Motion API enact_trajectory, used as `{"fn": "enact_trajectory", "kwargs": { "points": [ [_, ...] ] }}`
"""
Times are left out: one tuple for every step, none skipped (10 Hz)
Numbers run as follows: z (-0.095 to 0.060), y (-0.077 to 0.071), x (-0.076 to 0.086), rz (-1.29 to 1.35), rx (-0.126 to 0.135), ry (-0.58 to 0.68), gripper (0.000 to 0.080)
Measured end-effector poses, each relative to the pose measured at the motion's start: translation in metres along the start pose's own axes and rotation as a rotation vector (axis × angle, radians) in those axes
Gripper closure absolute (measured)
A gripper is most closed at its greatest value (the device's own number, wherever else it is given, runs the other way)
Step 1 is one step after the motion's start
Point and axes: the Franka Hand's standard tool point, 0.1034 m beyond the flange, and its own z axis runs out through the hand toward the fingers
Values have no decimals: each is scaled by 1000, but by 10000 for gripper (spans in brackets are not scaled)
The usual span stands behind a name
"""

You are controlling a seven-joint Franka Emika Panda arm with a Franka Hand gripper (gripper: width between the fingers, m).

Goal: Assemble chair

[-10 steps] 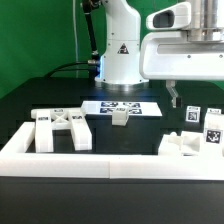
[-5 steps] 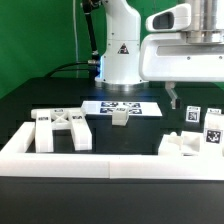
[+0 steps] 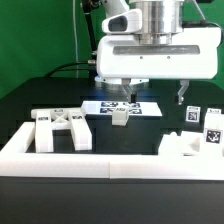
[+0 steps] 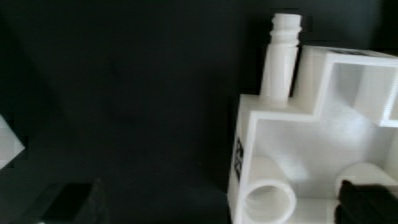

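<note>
Swung across since a second ago: from the right edge of the exterior view to the top middle, going by the arm's big white wrist block (image 3: pixel 158 55), now square-on to the camera. No shift among the loose parts, though. Hanging high over the black table (image 3: pixel 40 100), probably mid-transit or lining up for a pick rather than working on anything.

Then the long white border wall (image 3: pixel 100 165) across the bottom of the frame, presumably for keeping bits from sliding off or for bracing them against. Behind it, the chair (image 3: pixel 62 128), still all in pieces and spread well apart, likely for leaving finger room around each one. Biggest piece: the X-braced panel (image 3: pixel 72 133) at the lower left. Next, notched blocks (image 3: pixel 187 146) at the lower right, with tagged blocks (image 3: pixel 213 125) just behind, tags turned toward the camera, guessing for tracking. Flat in the middle, the marker board (image 3: pixel 148 108), with a small block (image 3: pixel 120 116) at its near edge.

Then the gripper (image 3: pixel 154 94), spread wide and holding nothing. Dark fingertips (image 4: pixel 370 192) well apart in the wrist view too, ready to straddle something. Below them, a notched white piece (image 4: pixel 329 130) with a round hole (image 4: pixel 267 200) and a thin peg (image 4: pixel 285 55) right against it. No way of matching that piece to the exterior view, or of telling a seated peg from one just resting there.
</note>
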Motion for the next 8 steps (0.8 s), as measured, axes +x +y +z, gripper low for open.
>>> {"fn": "enact_trajectory", "kwargs": {
  "points": [
    [0, 0, 0, 0, 0, 0, 151],
    [0, 0, 0, 0, 0, -1, 151],
    [2, 8, -4, -10, -4, -5, 151],
    [7, 31, -16, 7, -18, -18, 151],
    [11, 52, -31, 24, -31, -34, 151],
    [16, 71, -41, 28, -38, -52, 151],
    [19, 88, -46, 48, -38, -60, 151],
    [20, 93, -48, 57, -40, -64, 151]
  ]
}}
